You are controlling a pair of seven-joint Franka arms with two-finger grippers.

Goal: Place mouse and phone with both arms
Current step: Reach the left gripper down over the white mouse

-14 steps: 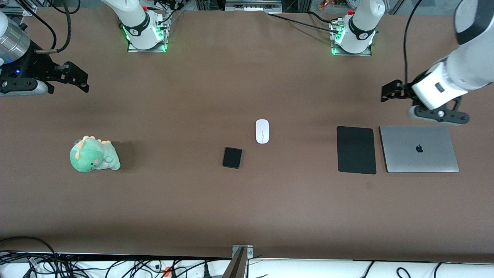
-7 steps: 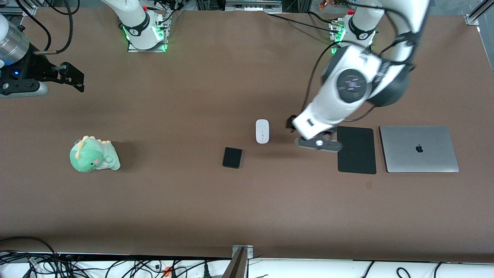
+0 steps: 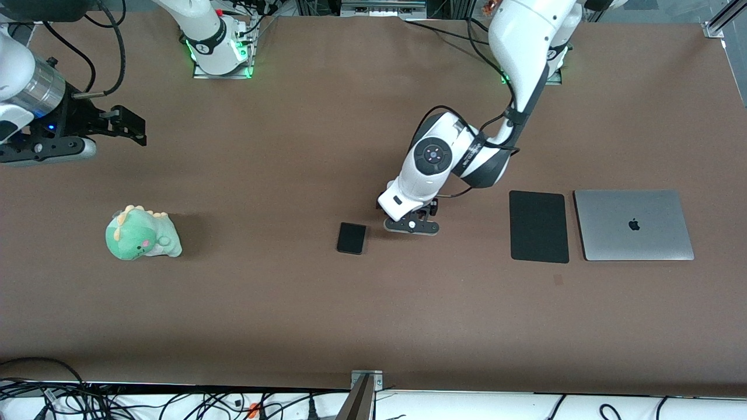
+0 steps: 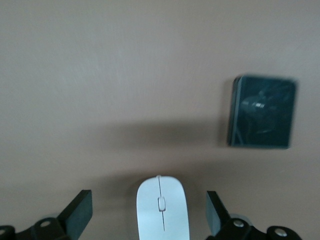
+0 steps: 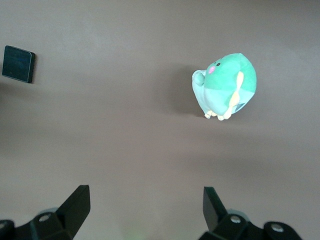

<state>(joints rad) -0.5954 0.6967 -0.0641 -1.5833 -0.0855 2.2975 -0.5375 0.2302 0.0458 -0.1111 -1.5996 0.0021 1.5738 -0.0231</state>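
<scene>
At the upper left of the front frame the right gripper point(image 3: 137, 129) hangs over bare bench point(image 3: 292, 321), fingers spread, empty. Lower left sits a green plush dinosaur point(image 3: 142, 233). At centre lies the phone point(image 3: 352, 238); just beside it the left gripper point(image 4: 149, 212) hangs over the mouse point(image 4: 162, 214), fingers spread either side, not touching. Right of centre lie a black mouse pad point(image 3: 538, 226) and a closed laptop point(image 3: 633, 225)

— Report from your wrist camera.
— My right gripper point(image 5: 142, 212) hangs over bare brown table point(image 5: 125, 150), both fingers point(image 5: 75, 205) spread wide, nothing between them.
— Objects?
— One green plush dinosaur point(image 5: 226, 86) lying on the table; the black phone point(image 5: 18, 63) flat, well apart from it.
</scene>
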